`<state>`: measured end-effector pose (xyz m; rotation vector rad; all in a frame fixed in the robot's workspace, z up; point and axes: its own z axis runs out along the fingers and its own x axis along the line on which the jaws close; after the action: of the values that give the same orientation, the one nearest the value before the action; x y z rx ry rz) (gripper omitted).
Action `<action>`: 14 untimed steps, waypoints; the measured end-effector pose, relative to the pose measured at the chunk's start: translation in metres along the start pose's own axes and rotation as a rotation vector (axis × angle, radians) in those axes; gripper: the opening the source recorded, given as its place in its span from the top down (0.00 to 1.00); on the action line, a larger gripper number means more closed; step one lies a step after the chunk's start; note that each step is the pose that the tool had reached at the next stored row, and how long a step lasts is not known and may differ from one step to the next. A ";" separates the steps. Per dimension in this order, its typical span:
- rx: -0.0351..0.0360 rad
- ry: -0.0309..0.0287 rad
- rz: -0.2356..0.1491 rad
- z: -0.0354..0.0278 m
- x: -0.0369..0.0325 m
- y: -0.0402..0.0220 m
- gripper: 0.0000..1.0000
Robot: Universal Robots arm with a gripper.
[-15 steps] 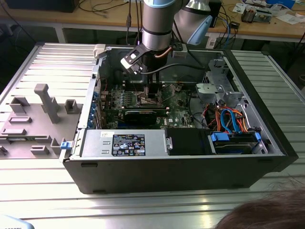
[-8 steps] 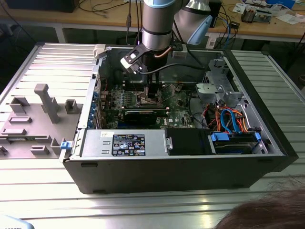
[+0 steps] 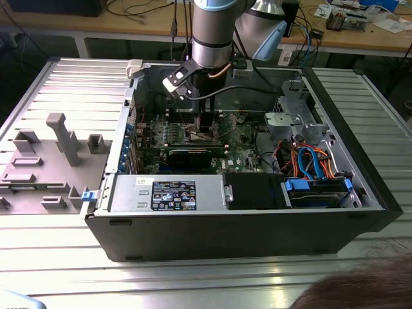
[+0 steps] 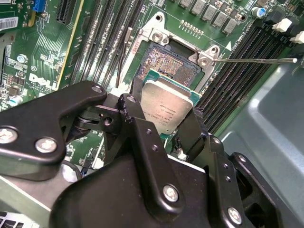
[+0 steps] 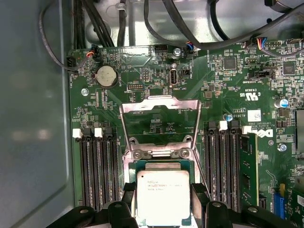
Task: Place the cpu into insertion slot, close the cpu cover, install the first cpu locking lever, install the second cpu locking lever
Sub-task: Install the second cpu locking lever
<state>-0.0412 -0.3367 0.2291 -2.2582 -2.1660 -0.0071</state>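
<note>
Gripper (image 4: pixel 164 116), black two-finger type on the silver-grey robot arm (image 3: pixel 212 32), is pinching the cpu (image 4: pixel 167 105), a small flat square chip w/ dull silver-grey metal top. Fingers (image 4: pixel 142 130) press on two opposite chip edges. Same grip shows in the first wrist view: gripper (image 5: pixel 163 202), cpu (image 5: pixel 163 194).

Chip hangs over the insertion slot (image 4: pixel 166 64), the small square socket w/ dark centre and shiny metal rim. Slot is near the middle of the green circuit board (image 4: pixel 42 61), btwn two banks of long black memory slots (image 4: pixel 102 42). Not lined up: part of the contact field lies bare past the chip's far edge, and chip looks a bit tilted vs the socket. Can't tell if an edge already touches.

Cpu cover (image 5: pixel 159 100), thin square silver metal frame w/ cut-out window, stands swung up off the slot on its hinge, board visible thru the window. Two thin wire locking levers are unlatched: one (image 4: pixel 256 60) sticks out over the memory slots, other (image 4: pixel 122 57) runs along the opposite side of the socket.

Progress, my read: step 1 in hand, not done, since chip is held but not seated. Cover closing and both levers are left, so early stage. Board lies inside the open black computer case (image 3: pixel 225 238), w/ the arm reaching in near the case's far wall.
</note>
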 end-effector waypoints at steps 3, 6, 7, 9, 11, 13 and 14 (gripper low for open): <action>0.0000 -0.0002 0.005 0.0001 0.0000 0.0000 0.45; -0.0001 -0.0005 0.011 0.0002 0.0000 0.0000 0.45; -0.0002 -0.0005 0.012 0.0002 0.0000 0.0000 0.45; -0.0002 -0.0006 0.017 0.0003 0.0000 0.0000 0.45; -0.0003 -0.0007 0.021 0.0003 0.0000 0.0000 0.45; -0.0003 -0.0009 0.025 0.0003 0.0000 0.0000 0.45; -0.0004 -0.0011 0.027 0.0004 0.0000 0.0000 0.45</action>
<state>-0.0412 -0.3366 0.2287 -2.2881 -2.1358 -0.0061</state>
